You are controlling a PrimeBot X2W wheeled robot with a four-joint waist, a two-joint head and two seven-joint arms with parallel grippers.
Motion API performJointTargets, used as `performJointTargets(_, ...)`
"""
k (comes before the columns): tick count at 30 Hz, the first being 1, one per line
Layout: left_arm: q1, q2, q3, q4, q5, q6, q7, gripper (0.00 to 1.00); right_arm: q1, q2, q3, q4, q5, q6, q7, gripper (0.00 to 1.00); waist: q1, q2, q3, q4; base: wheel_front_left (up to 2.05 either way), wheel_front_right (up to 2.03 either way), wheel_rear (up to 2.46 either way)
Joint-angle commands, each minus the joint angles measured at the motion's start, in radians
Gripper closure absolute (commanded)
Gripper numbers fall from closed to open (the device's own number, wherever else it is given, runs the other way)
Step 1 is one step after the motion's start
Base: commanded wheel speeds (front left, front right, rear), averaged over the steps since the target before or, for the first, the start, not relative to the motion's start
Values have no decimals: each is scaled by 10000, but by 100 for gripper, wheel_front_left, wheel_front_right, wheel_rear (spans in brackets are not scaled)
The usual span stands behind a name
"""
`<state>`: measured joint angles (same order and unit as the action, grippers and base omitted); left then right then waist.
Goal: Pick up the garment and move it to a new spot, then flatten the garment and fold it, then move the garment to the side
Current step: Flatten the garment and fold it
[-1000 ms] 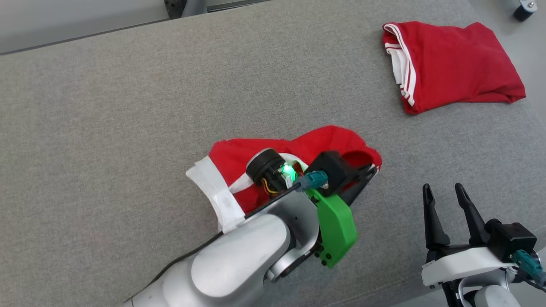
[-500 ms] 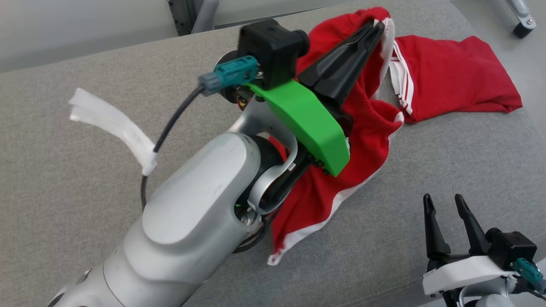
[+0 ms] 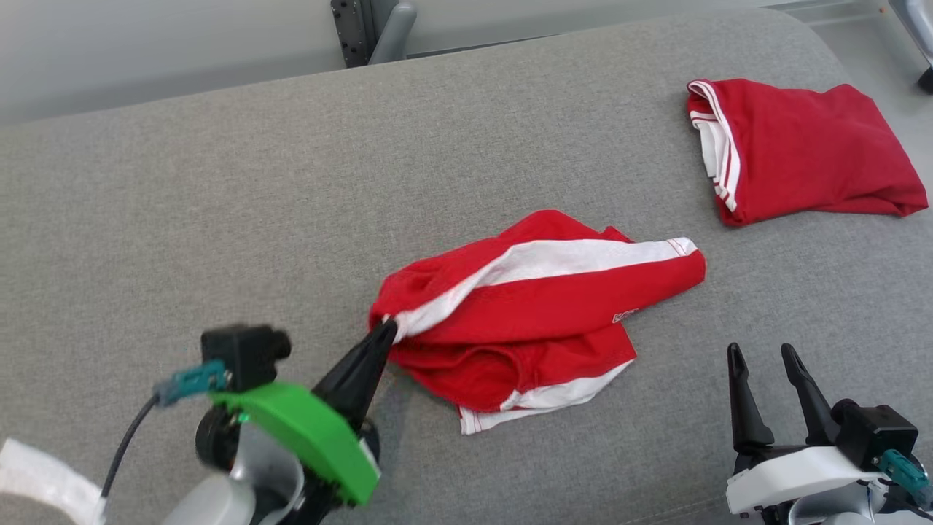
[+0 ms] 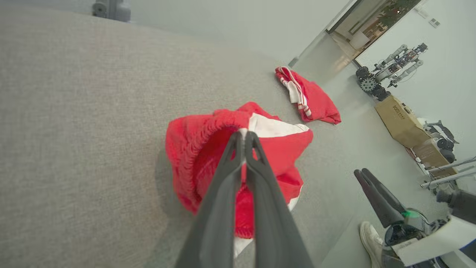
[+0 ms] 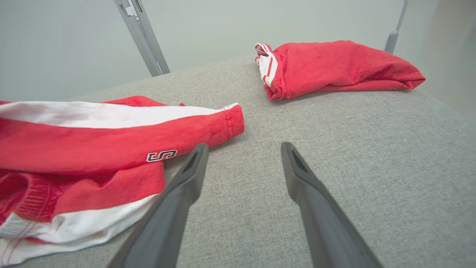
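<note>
a grey fabric surface [image 3: 219, 182] was backed by a pale wall [image 3: 146, 58]; the crumpled red white-banded garment [image 3: 554, 310] was pinched by the left claw [image 3: 388, 329]; the right claw [image 3: 760, 351] was spread.

Open surface [image 3: 219, 182] left, garment [image 3: 539, 321] centre, folded cloth [image 3: 809, 153], perhaps shorts, right

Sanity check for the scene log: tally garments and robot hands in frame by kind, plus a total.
Red garments: 2, the crumpled garment and the folded garment
Robot hands: 2, the left hand shut on the crumpled garment, the right hand open
Total: 4
</note>
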<state>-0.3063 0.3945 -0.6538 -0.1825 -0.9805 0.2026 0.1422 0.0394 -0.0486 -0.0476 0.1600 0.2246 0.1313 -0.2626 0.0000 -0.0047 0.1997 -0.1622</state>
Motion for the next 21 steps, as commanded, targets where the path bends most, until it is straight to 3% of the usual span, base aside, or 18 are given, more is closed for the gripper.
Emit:
performJointTargets(1,852,400,185,-2,-313,-3,-153,100,134,-35,-62,14,-114,-11,-26,0,0,47,-36,122,0,0,0)
performJointTargets(4,2189,949,855,352,-881,89,-687,100,214,-31,-156,20,-207,-11,-26,0,0,47,-78,338,0,0,0)
performJointTargets(6,2795,1025,1125,706,-1329,-107,-946,100,261,-32,-192,38,-294,-11,-26,0,0,47,-114,554,0,0,0)
performJointTargets(15,2779,502,1346,2434,-2381,-1185,-952,100,319,-34,-121,67,-595,-11,-26,0,0,47,-339,1267,0,0,0)
performJointTargets(16,2711,461,1268,2532,-2333,-1279,-938,96,322,-34,-134,63,-629,-11,-26,0,0,47,-359,1310,0,0,0)
performJointTargets(18,2634,402,1215,2711,-2196,-1376,-1053,69,359,-32,-148,57,-670,-11,-26,0,0,47,-404,1370,0,0,0)
performJointTargets(19,2604,376,1237,2775,-2170,-1385,-1122,5,375,-34,-154,51,-696,-11,-26,0,0,47,-422,1394,0,0,0)
performJointTargets(21,2586,401,1231,2851,-2058,-1350,-1220,0,410,-32,-176,33,-736,-11,-25,0,0,47,-455,1422,0,0,0)
